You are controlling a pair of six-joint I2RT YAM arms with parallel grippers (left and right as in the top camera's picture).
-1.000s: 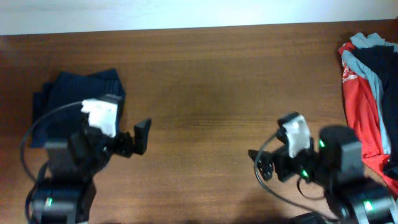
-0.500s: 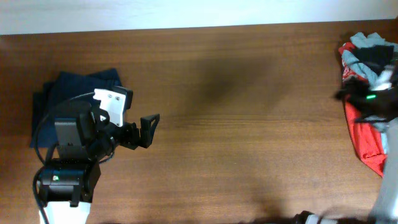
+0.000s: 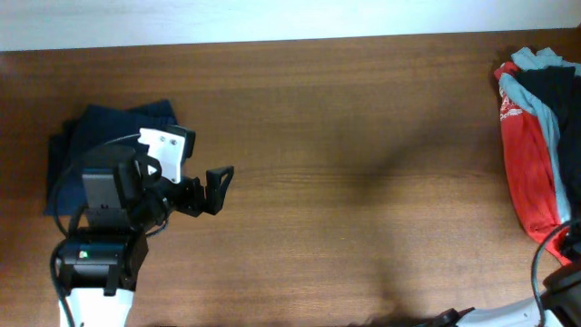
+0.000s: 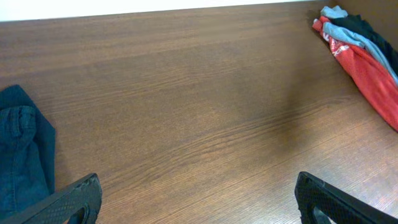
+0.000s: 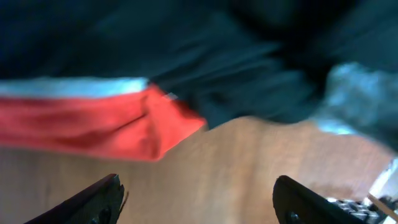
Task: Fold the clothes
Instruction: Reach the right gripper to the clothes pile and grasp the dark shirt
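A folded navy garment [image 3: 104, 136] lies at the table's left; its edge shows in the left wrist view [image 4: 22, 149]. A loose pile of clothes [image 3: 536, 136], red, light blue and black, lies at the right edge and also shows in the left wrist view [image 4: 360, 50]. My left gripper [image 3: 213, 186] is open and empty just right of the navy garment, over bare wood [image 4: 196, 205]. My right gripper [image 5: 199, 199] is open and empty, close to the pile's red cloth [image 5: 93, 124] and dark cloth [image 5: 217, 62]; that view is blurred. In the overhead view the right gripper is out of frame.
The brown wooden table [image 3: 363, 136] spans the whole view, with a white wall strip along its far edge. Part of the right arm and its cable [image 3: 563, 272] shows at the bottom right corner.
The right arm swung from the table's front right to the pile at the right, then dropped to the bottom right corner. The left arm shifted slightly right.
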